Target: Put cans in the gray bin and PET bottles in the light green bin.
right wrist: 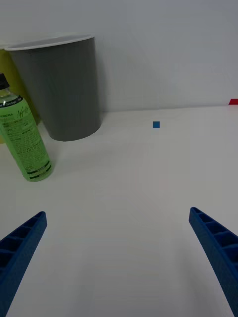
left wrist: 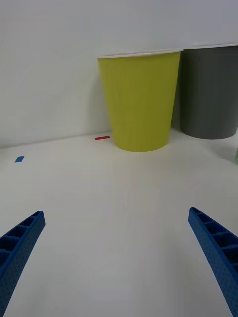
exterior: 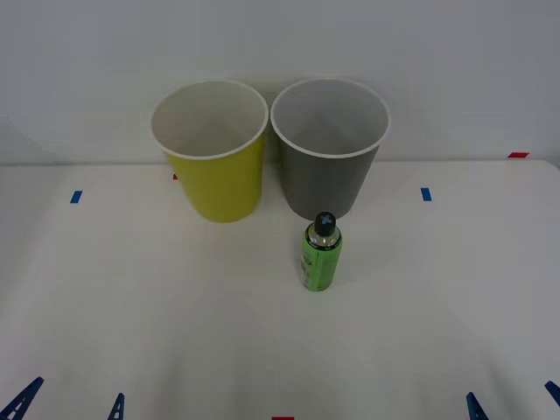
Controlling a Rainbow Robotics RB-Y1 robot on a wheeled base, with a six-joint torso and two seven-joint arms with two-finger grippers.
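A small PET bottle (exterior: 321, 254) with a bright green label and black cap stands upright on the white table, just in front of the gray bin (exterior: 329, 171). The light green bin (exterior: 213, 175) stands beside the gray one, to its left. Both bins look empty from above. My left gripper (exterior: 68, 402) is open at the table's near left edge, nothing between its fingers. My right gripper (exterior: 512, 401) is open at the near right edge. In the right wrist view the bottle (right wrist: 25, 141) stands before the gray bin (right wrist: 59, 89). The left wrist view faces the light green bin (left wrist: 141, 101).
Small blue tape marks (exterior: 76, 197) (exterior: 426, 194) lie on the table at left and right. A red mark (exterior: 518, 155) sits at the far right edge, another (exterior: 283, 418) at the near edge. A white wall rises behind the bins.
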